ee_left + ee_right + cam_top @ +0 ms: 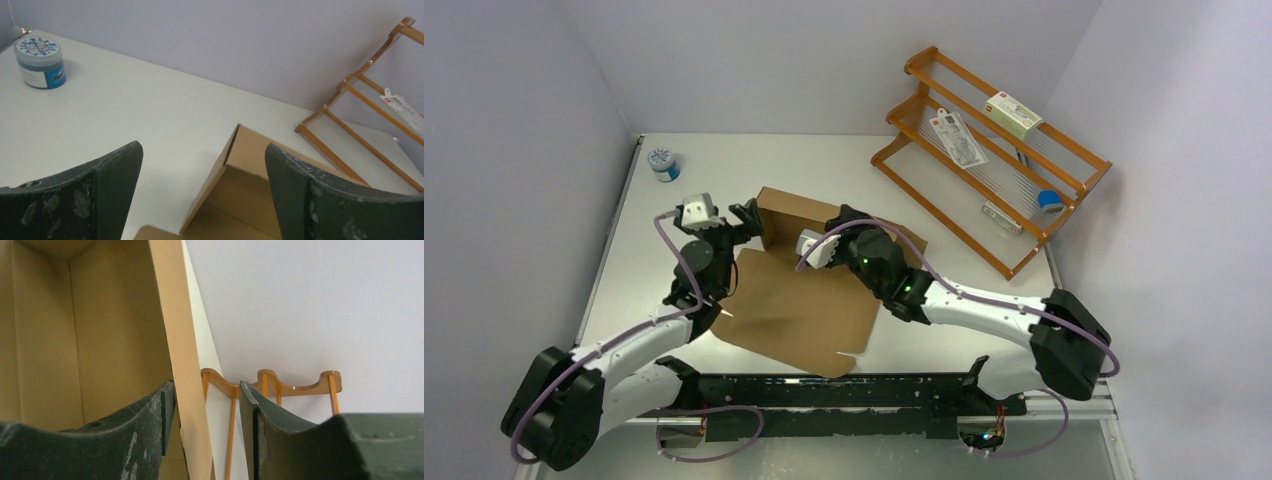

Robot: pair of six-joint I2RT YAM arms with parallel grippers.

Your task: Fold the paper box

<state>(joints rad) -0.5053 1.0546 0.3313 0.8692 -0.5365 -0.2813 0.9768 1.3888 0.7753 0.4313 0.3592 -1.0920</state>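
At the far left of the table (824, 160) a small blue-and-white jar (664, 163) stands well clear of everything else. The left gripper (746, 218) sits just beside the left end of the box (804, 300), a brown cardboard sheet lying mostly flat at mid-table with its far part folded up into a raised wall. In the left wrist view this gripper (204, 160) has its jaws spread wide and holds nothing. The raised wall of the box (250, 165) shows ahead of it and in line with the gap, with the jar (40, 62) off to the far left and the rack (360, 140) to the right. The right gripper (829, 232) reaches onto the raised part from the right. In its own view the gripper (207, 390) straddles an upright cardboard wall of the box (115, 330). The left finger (150, 425) is on the inner side, at or against the cardboard. The right finger (270, 430) stands off the outer side with a clear gap, so the jaws are parted around the wall and not clamped on it. Through that gap the orange wooden rack (270, 380) shows. It stands at the far right of the table (989, 150), with a few packets on its shelves.
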